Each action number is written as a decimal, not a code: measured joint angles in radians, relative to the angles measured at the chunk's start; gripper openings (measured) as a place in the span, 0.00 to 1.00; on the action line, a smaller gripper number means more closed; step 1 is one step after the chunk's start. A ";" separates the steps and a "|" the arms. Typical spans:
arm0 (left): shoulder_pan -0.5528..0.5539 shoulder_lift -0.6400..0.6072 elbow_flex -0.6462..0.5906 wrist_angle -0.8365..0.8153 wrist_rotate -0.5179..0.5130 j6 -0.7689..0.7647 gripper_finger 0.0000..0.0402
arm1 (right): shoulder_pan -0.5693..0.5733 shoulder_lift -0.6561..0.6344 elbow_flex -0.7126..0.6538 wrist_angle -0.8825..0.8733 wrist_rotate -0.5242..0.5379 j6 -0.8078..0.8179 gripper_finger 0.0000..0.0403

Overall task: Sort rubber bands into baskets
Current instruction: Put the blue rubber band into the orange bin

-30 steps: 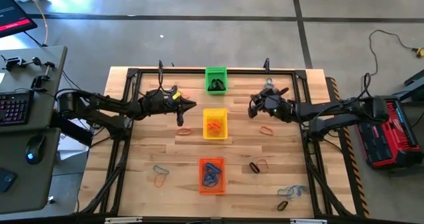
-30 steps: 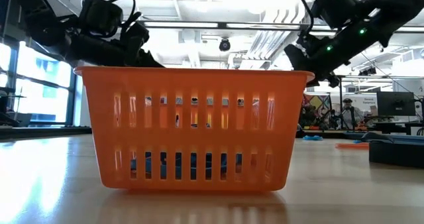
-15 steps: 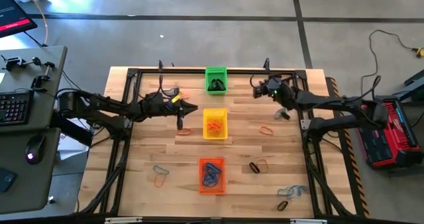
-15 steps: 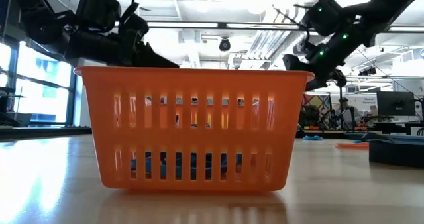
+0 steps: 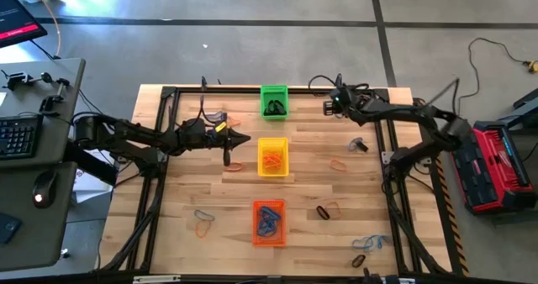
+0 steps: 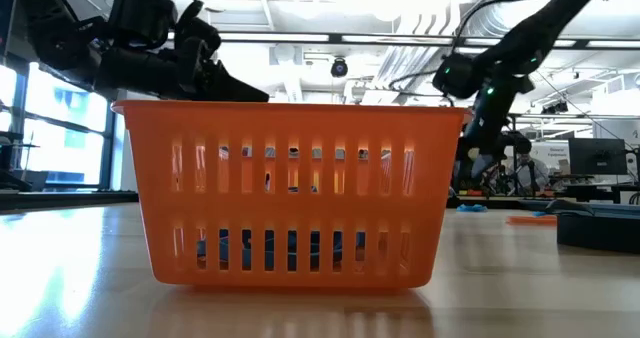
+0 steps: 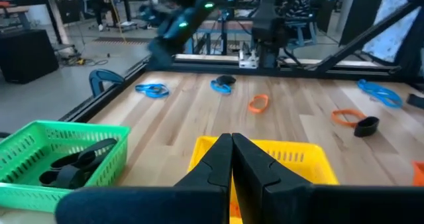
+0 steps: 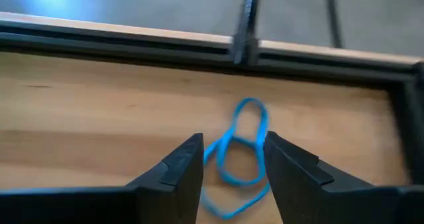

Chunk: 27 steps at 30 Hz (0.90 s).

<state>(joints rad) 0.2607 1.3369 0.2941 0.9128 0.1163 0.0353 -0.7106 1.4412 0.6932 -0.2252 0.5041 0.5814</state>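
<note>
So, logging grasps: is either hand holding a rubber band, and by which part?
Nothing is held. The left hand is shut empty; the right hand is open over a blue rubber band.

Lying on grey desk (image 5: 50,158) left of wooden table (image 5: 202,191): black keyboard (image 5: 17,137), mouse (image 5: 44,187). Sitting on floor right of table: red-and-black case (image 5: 496,166). Trailing across grey floor near case: cable (image 5: 483,53). Running around table edge: black metal frame (image 5: 168,99).
</note>
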 joint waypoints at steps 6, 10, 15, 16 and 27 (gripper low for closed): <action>0.030 0.000 -0.109 0.169 0.008 -0.031 0.00 | -0.054 0.134 0.109 -0.048 -0.004 -0.057 0.40; 0.042 0.000 -0.144 0.201 0.008 -0.053 0.00 | -0.082 0.209 0.153 -0.063 -0.008 -0.058 0.40; 0.030 0.000 -0.147 0.200 0.008 -0.058 0.00 | -0.117 0.288 0.176 -0.068 -0.034 -0.057 0.40; 0.030 0.000 -0.147 0.200 0.009 -0.058 0.00 | -0.122 0.300 0.177 -0.072 -0.034 -0.052 0.40; 0.030 0.000 -0.147 0.198 0.009 -0.087 0.00 | -0.137 0.329 0.185 -0.065 -0.064 -0.048 0.24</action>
<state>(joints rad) 0.2909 1.3369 0.1467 1.1110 0.1249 -0.0512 -0.8474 1.7699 0.8780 -0.2901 0.4396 0.5331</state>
